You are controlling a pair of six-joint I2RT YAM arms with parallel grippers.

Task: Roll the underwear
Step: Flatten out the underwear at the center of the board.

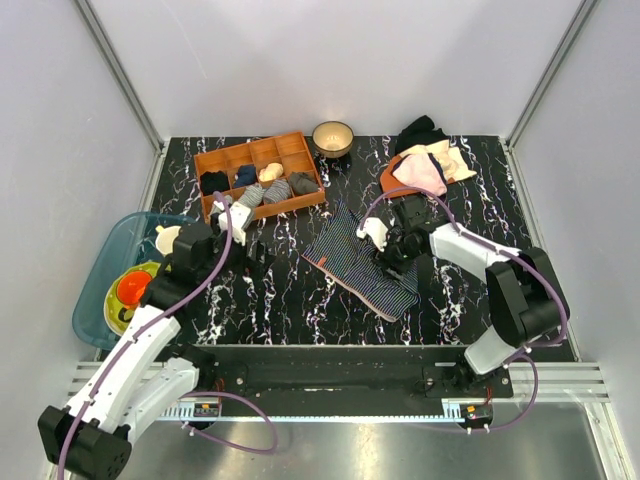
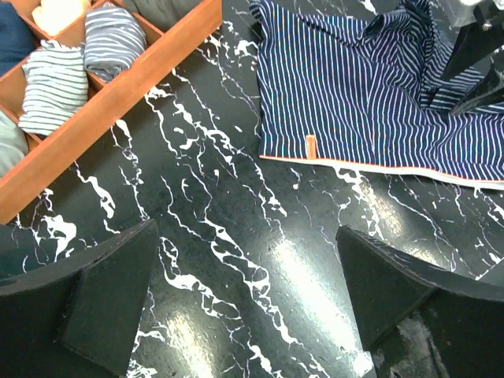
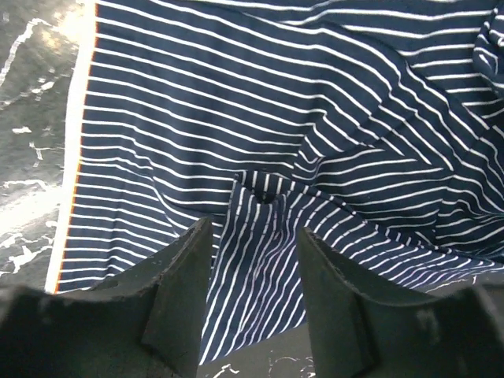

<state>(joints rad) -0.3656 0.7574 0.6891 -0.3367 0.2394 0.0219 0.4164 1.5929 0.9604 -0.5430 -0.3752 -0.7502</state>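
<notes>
The underwear, dark navy with pale pinstripes and a reddish-pink edge, lies spread and creased on the black marbled table, mid-right. My left gripper hovers left of it, apart from the cloth. In the left wrist view it is wide open over bare table, with the underwear beyond at the upper right. My right gripper is over the garment's right part. In the right wrist view it stands open, its fingers either side of a raised fold of the underwear without pinching it.
A wooden divider tray with small rolled cloths sits at the back left, its edge close to my left gripper. A bowl and a pile of pink, cream and black garments lie at the back. A blue tub stands far left.
</notes>
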